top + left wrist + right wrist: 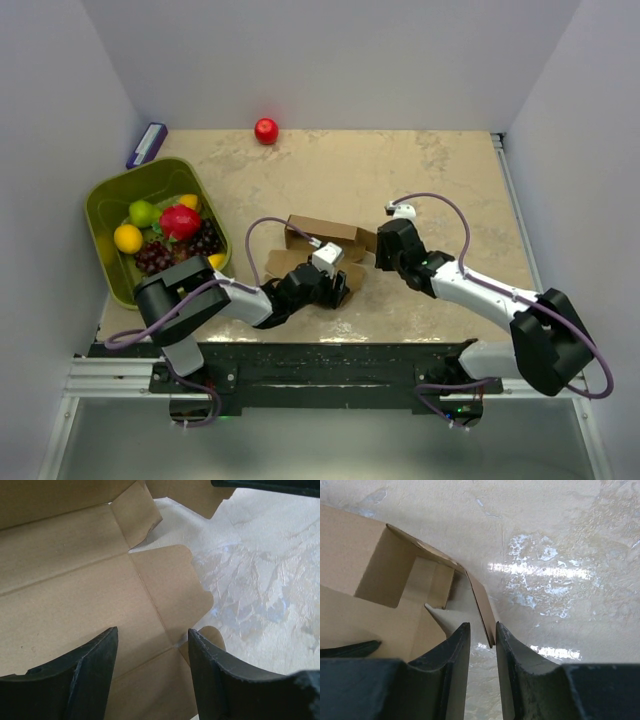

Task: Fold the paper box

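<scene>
At the far left of the tabletop [440, 190] stands a green bin [100, 200] with fruit [180, 220] in it. Behind it lies a small purple thing [148, 143], and a red ball [266, 131] sits near the back edge.

The left hand [338, 288] is low over the near part of the box [322, 232], which lies in the middle of the tabletop, partly flat and partly raised. In the left wrist view its fingers [95, 675] stand well apart above the flat brown sheet [75, 580] and nothing is between them.

The right hand [383, 245] is at the right end of the box. In the right wrist view its fingers [455, 670] are almost together, and the lower edge of a raised flap [480, 600] goes into the narrow gap. I cannot tell if they already press it.
</scene>
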Motion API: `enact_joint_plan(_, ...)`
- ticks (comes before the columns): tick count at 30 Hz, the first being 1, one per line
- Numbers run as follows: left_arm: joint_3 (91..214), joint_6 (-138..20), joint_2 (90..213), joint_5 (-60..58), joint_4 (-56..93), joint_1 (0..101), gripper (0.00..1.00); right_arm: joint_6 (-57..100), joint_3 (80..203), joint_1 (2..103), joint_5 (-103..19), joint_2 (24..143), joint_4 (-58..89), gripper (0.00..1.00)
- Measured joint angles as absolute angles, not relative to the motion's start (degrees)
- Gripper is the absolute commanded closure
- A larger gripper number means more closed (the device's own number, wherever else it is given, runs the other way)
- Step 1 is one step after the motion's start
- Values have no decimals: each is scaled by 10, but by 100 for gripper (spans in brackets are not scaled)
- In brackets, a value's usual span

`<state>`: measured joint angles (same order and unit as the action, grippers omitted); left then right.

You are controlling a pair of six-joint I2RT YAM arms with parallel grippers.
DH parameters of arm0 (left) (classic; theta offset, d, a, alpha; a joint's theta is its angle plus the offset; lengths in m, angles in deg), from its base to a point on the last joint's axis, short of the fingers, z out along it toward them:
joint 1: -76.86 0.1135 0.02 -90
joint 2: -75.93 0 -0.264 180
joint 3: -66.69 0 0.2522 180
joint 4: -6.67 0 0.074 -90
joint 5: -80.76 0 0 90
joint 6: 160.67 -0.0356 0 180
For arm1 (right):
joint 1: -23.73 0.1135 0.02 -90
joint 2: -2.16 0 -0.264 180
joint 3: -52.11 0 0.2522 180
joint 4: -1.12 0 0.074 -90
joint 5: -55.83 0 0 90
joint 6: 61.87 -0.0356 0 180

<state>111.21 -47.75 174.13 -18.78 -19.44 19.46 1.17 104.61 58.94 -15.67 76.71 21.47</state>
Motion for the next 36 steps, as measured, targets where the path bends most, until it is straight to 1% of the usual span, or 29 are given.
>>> enact_joint_plan(3,1117,-475,1756,-200,-213,194,39,10,1045,589,-156,765,212,76)
enact_joint_plan(4,1119,-474,1762,-204,-219,194,40,8,1043,589,-156,764,212,80)
enact_joint_plan(9,1125,-470,1782,-218,-246,193,41,5,1034,589,-156,759,201,83)
enact_joint_plan(14,1125,-463,1792,-227,-263,192,41,1,1030,589,-157,760,185,90)
enact_joint_plan(18,1129,-461,1801,-235,-270,190,41,-1,1030,590,-157,761,176,91)
enact_joint_plan(26,1158,-456,1820,-264,-252,187,43,-12,1030,595,-162,760,176,98)
enact_joint_plan(36,1191,-459,1839,-302,-230,173,43,-31,1034,597,-194,756,192,100)
